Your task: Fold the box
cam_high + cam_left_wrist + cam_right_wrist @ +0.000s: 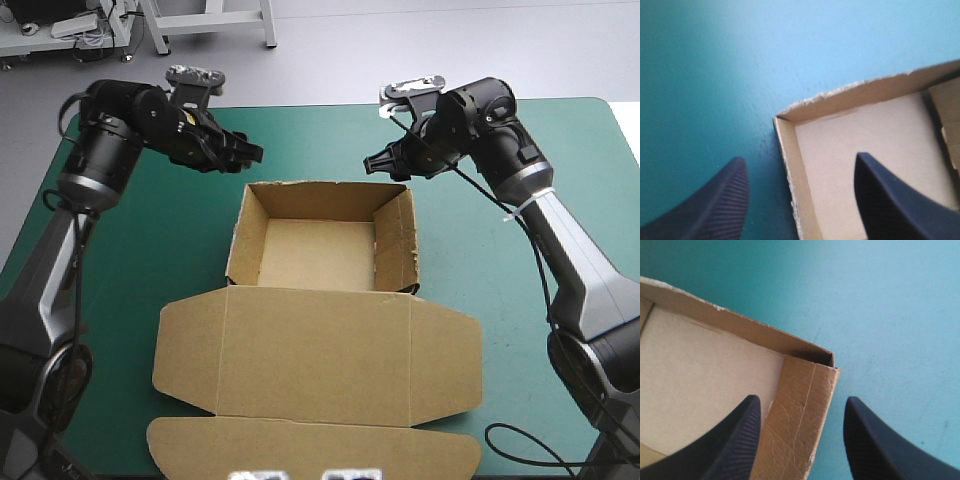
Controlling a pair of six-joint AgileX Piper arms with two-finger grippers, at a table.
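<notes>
Here, left end effector (252,157) and right end effector (373,163) gape empty over the box (315,255) (lid flat).

The brown box (318,250) stands as an open tray near the middle of the teal-green worktop (130,260), all four walls raised and its pale floor bare. The far wall's top edge is ragged, and the right wall is creased and scuffed, with a doubled layer of board at its far corner. Its lid (315,350) lies flat on the worktop, joined along the tray's near wall, with a side flap spread at each end and a long round-ended flap reaching the near edge.
</notes>
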